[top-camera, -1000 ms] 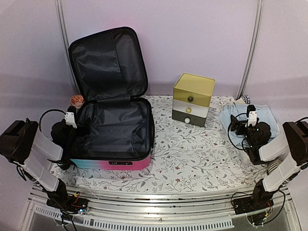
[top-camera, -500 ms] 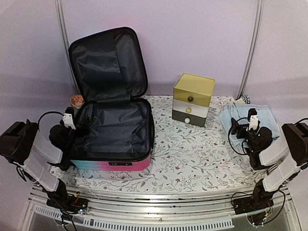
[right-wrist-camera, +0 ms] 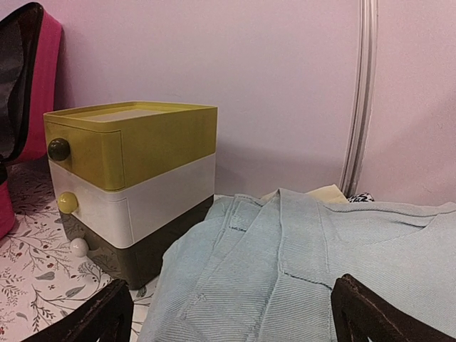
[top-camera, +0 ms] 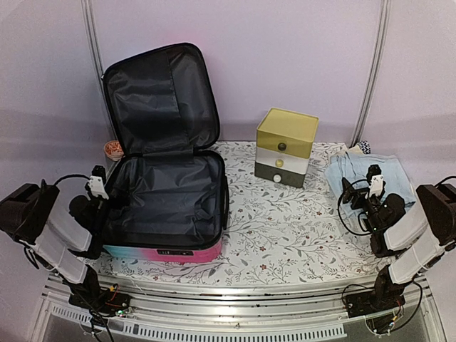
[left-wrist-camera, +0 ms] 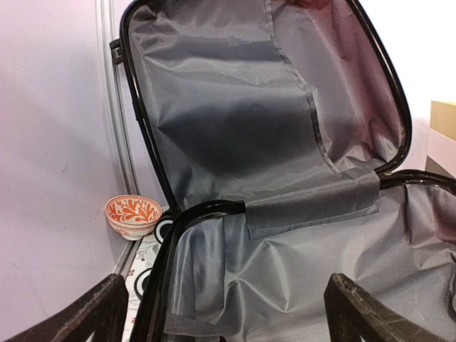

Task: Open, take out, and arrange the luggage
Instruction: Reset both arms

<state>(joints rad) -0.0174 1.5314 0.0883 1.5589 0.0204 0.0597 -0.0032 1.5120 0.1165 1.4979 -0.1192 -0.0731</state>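
Over the table, top cam: the luggage (top-camera: 165,192) lies flat at the left on a floral tablecloth (top-camera: 285,228). Its lid stands upright at the far side and black fabric lining shows in both halves. The front wall of the shell runs turquoise to pink. A small orange-patterned bowl (top-camera: 112,149) sits just beside its far-left corner. The left gripper (top-camera: 105,201) hangs at the luggage's left rim, fingers spread, nothing in them; can't tell if it touches the rim. A three-drawer box (top-camera: 286,146) stands at centre-right, apart from the luggage: yellow top, white middle, dark bottom. A folded light-blue garment (top-camera: 388,169) lies at the far right. The right gripper (top-camera: 350,191) is over its near-left part, fingers spread wide, gripping nothing.

Left wrist cam: the left gripper (left-wrist-camera: 224,285) points into the open luggage (left-wrist-camera: 285,142). One finger (left-wrist-camera: 85,317) shows at the bottom left and the other at the bottom right, wide apart, w/ the luggage's black rim and lining seen between. A fabric strap joins lid and base at the hinge. The bowl (left-wrist-camera: 133,215) sits by the wall, left of the shell. A corner of the drawer box (left-wrist-camera: 443,121) shows at the right edge.

Right wrist cam: the right gripper (right-wrist-camera: 231,288) is over the garment (right-wrist-camera: 285,249), w/ one finger (right-wrist-camera: 92,317) at each bottom corner, released. The drawer box (right-wrist-camera: 135,171) stands to the left, touching or just beside the garment's edge, w/ a dark, a yellow and a white knob. The pink luggage (right-wrist-camera: 41,85) lid shows at the far left.
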